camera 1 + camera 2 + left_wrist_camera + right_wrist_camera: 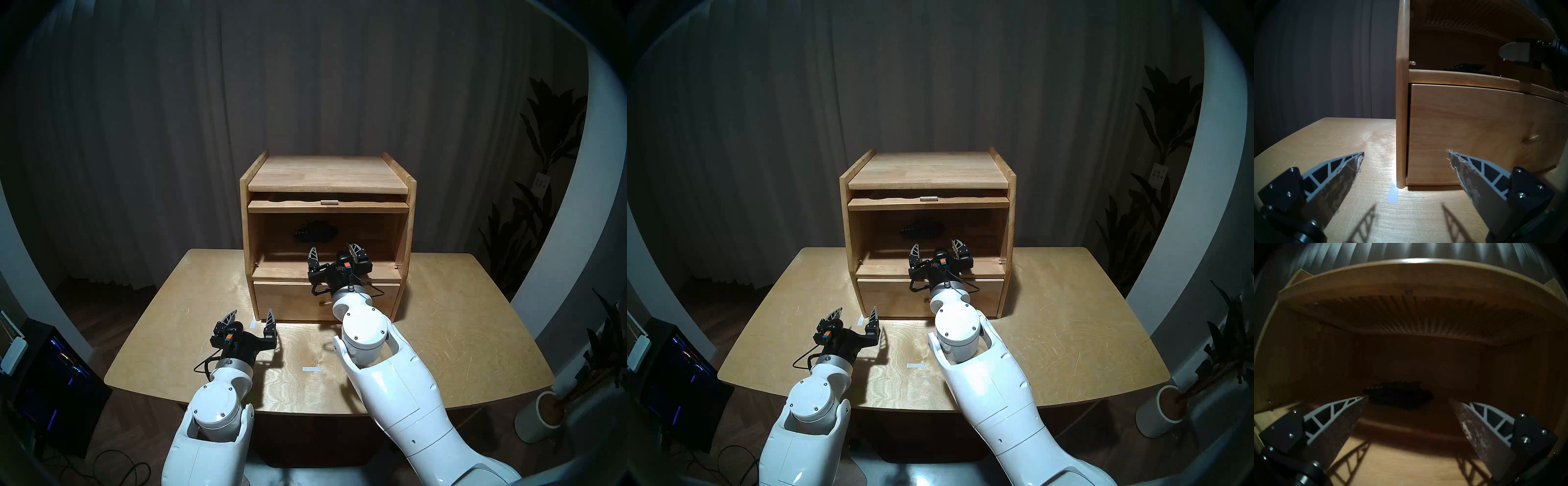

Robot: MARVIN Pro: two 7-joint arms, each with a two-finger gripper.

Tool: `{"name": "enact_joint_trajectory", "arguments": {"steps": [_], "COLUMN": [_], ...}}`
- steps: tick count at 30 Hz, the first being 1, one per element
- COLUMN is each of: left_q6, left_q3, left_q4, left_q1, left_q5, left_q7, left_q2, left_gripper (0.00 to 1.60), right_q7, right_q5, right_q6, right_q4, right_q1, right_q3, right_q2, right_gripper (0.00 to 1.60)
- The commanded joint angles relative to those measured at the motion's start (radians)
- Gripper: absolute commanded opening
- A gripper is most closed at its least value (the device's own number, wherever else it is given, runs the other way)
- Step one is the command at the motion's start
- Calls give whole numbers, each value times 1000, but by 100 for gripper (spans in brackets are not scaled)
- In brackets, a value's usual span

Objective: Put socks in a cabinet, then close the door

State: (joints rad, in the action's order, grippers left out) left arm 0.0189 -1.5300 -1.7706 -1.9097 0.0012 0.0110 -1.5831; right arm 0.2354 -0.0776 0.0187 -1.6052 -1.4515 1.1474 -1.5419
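The light-wood cabinet (327,176) stands on the table with its upper compartment open. The dark socks (315,231) lie on the compartment floor toward the back, also seen in the right wrist view (1400,395) and the left wrist view (1464,67). The door (328,206) is lifted flat under the cabinet top, its tab handle (329,202) facing forward; its ribbed window (1407,316) shows overhead. My right gripper (334,253) is open and empty at the compartment's mouth, in front of the socks. My left gripper (251,315) is open and empty above the table by the cabinet's front left corner.
The closed drawer (291,302) with a peg knob (1532,140) fills the cabinet's bottom. Tape strips (311,369) lie on the wooden table (458,322). A computer case stands to the left, plants (549,176) and a white pot (539,421) to the right.
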Motion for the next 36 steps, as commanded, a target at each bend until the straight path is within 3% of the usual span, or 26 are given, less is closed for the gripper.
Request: {"name": "enact_joint_trajectory", "arguments": {"steps": [1, 17, 21, 25, 26, 31, 32, 36], "left_q6": [4, 5, 6, 6, 6, 7, 7, 7], "left_q3": [-1, -1, -1, -2, -2, -2, -2, -2], "left_q4": [-13, -4, -4, -6, -6, -8, -8, -9], "left_q1": [10, 12, 13, 14, 15, 16, 16, 16], "left_q5": [0, 0, 0, 0, 0, 0, 0, 0], "left_q7": [0, 0, 0, 0, 0, 0, 0, 0], "left_q2": [0, 0, 0, 0, 0, 0, 0, 0], "left_gripper": [160, 160, 160, 160, 160, 160, 160, 160], "right_q7": [-15, -95, -82, -45, -26, 49, 69, 130], "right_q5": [-22, -58, -76, -93, -92, -87, -87, -78], "right_q6": [-51, -138, -165, -179, -179, -157, -150, -133], "right_q4": [-115, -307, -355, -409, -412, -482, -478, -467], "right_q1": [-21, 11, 46, 59, 58, -5, -17, -81], "right_q3": [4, -52, 0, 112, 116, 219, 203, 292], "right_q2": [56, 106, 131, 174, 190, 266, 270, 324], "right_gripper": [160, 160, 160, 160, 160, 160, 160, 160]}}
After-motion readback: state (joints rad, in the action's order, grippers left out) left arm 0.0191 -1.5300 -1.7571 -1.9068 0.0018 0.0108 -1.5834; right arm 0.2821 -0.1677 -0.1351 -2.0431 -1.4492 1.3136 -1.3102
